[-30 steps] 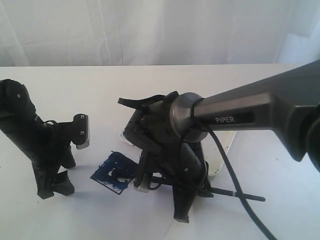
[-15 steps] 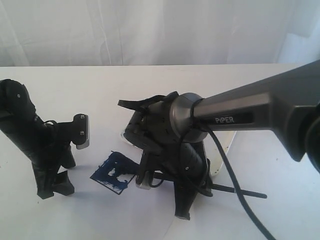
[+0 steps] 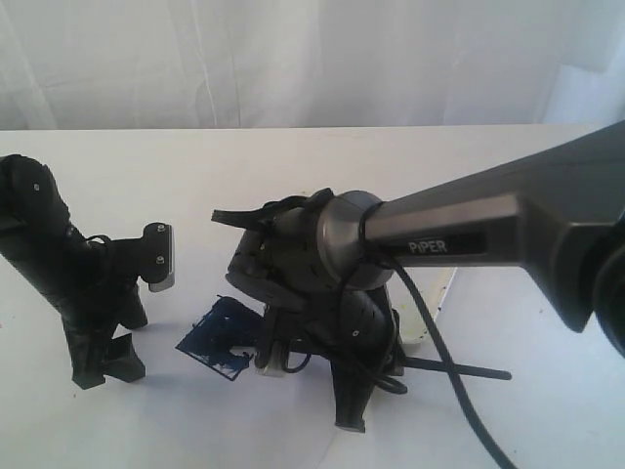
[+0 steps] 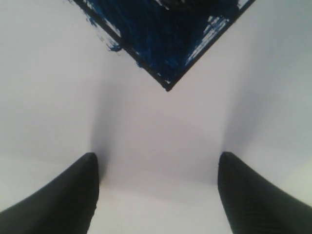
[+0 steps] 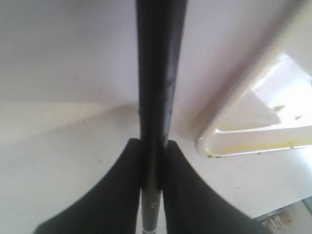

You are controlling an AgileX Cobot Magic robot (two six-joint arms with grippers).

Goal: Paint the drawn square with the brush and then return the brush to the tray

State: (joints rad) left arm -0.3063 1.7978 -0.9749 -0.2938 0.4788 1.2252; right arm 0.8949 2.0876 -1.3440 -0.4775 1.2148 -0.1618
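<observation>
The drawn square [image 3: 217, 337] lies on white paper, turned like a diamond and smeared dark blue; its near corner [image 4: 165, 48] shows in the left wrist view. My right gripper [image 5: 153, 144] is shut on the black brush [image 5: 158, 73], whose silver band sits between the fingers. From outside, the brush's rear end [image 3: 464, 370] sticks out to the right, and its tip is hidden under the right arm at the square's edge. Only the tray's rim [image 3: 425, 322] shows behind that arm. My left gripper [image 3: 103, 363] rests open left of the square, holding nothing [image 4: 157, 156].
The right arm's wrist and cable [image 3: 459, 410] cover the middle of the table and most of the tray. A corner of the tray [image 5: 253, 136], stained yellow, lies close beside the brush. A white curtain closes the back.
The right arm has shifted left toward the square, carrying the brush with it; the brush's rear end has moved left and slightly up. The left arm has not moved.
</observation>
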